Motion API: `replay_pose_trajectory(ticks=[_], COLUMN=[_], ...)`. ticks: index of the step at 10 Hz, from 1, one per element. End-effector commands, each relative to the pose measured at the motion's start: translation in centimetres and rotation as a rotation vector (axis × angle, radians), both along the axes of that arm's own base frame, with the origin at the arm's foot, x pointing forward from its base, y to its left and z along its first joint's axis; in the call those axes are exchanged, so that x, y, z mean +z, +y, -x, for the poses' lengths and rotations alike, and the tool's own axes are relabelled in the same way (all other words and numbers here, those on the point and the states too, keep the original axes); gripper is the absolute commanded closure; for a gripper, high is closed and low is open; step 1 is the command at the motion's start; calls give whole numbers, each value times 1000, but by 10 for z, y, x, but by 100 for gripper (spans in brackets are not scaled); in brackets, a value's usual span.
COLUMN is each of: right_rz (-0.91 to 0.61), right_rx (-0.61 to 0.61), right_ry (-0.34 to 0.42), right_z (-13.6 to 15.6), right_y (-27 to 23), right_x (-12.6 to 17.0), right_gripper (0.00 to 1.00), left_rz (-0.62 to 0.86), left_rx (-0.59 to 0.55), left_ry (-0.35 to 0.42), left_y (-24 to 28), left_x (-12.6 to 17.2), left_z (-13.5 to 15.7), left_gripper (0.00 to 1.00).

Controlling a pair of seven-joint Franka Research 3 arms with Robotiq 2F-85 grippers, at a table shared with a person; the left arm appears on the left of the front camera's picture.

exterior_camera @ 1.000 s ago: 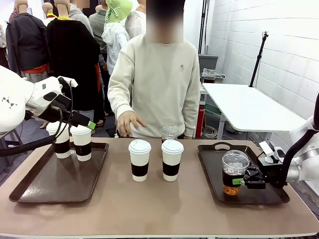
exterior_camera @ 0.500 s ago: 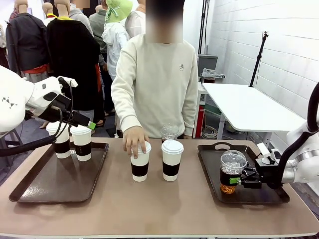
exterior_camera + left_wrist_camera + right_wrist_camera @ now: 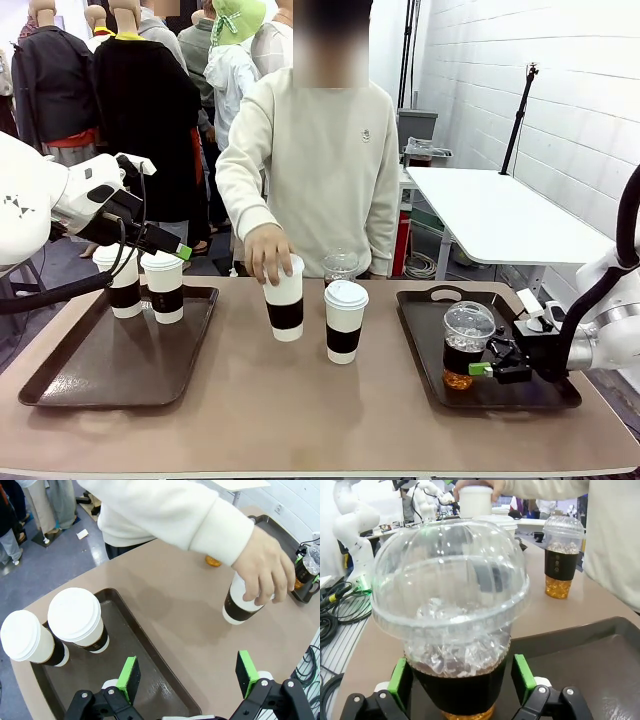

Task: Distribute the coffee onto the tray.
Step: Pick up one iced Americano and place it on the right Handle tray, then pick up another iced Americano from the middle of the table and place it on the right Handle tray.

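landmark: middle cup (image 3: 345,322), a lidded paper cup upright on the table (image 3: 300,420).
tilted cup (image 3: 285,310): just left of the middle cup, leaning; the person's hand (image 3: 265,255) clasps its lid from above.
far iced cup (image 3: 340,266): close behind the middle cup and partly hidden by it.
right tray (image 3: 560,395): right of the middle cup; an iced cup (image 3: 468,345) stands upright on the side toward it.
right gripper (image 3: 487,368): low on the iced cup's far side from the middle cup; green pads (image 3: 400,677) flank its dark band, but I cannot tell whether they press it or stand free.
left tray (image 3: 100,370): well left of the middle cup; two paper cups (image 3: 125,280) (image 3: 163,285) stand side by side at its far end.
left gripper (image 3: 188,670): above those paper cups, jaws spread wide, nothing between them.
in the way: the person's sleeve (image 3: 190,515) and hand cross the table between the left gripper and the middle cup.
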State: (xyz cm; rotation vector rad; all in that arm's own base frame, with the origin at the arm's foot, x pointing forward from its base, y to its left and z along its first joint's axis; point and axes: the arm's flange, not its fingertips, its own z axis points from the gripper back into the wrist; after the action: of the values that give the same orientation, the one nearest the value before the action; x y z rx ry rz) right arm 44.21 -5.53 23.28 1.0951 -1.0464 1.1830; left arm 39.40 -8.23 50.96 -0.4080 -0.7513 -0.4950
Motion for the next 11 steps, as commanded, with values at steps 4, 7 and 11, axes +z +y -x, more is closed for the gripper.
replay_pose_trajectory(ticks=[4, 7, 11], right_rz=[7, 13, 23], right_rx=[-56, -94, -196], right_ry=[60, 75, 109], right_z=[10, 12, 5], right_y=[-32, -45, -72], right_x=[6, 10, 33], right_gripper=[0, 0, 0], left_rz=[-2, -2, -2], left_rx=[-5, -5, -5], left_ry=[0, 0, 0], left_y=[2, 2, 2], left_x=[-1, -1, -1], left_z=[-1, -1, -1], left_gripper=[0, 0, 0])
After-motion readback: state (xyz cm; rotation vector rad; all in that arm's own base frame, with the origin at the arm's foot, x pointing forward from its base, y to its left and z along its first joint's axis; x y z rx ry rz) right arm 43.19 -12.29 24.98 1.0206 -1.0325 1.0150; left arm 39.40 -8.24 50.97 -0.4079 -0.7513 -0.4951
